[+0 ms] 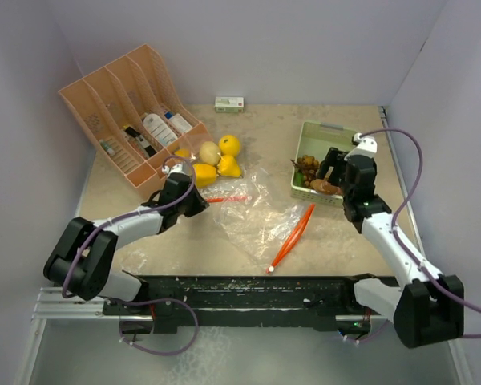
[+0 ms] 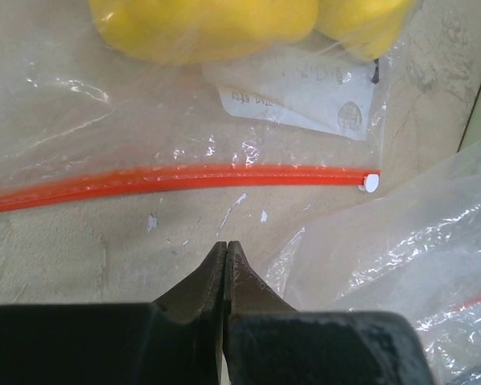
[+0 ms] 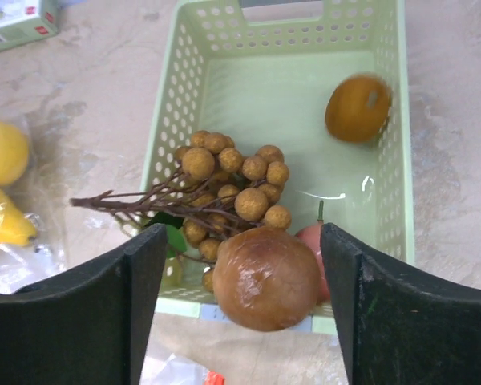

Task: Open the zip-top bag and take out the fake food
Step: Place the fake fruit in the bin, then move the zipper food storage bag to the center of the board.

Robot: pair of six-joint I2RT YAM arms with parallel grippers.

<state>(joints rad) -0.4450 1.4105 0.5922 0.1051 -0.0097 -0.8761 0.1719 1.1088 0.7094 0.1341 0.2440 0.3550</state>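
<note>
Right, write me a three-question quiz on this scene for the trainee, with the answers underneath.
1. True or false: the left gripper is clamped on the orange zip strip.
2. Where does the twiggy cluster of brown balls lie? A) in the green basket B) in the orange rack C) inside a bag
3. Fill in: the right gripper hangs over the green basket with its fingers ____.
Key: 1 false, it is shut on nothing, just short of the orange zip strip. 2 A. 3 open.
</note>
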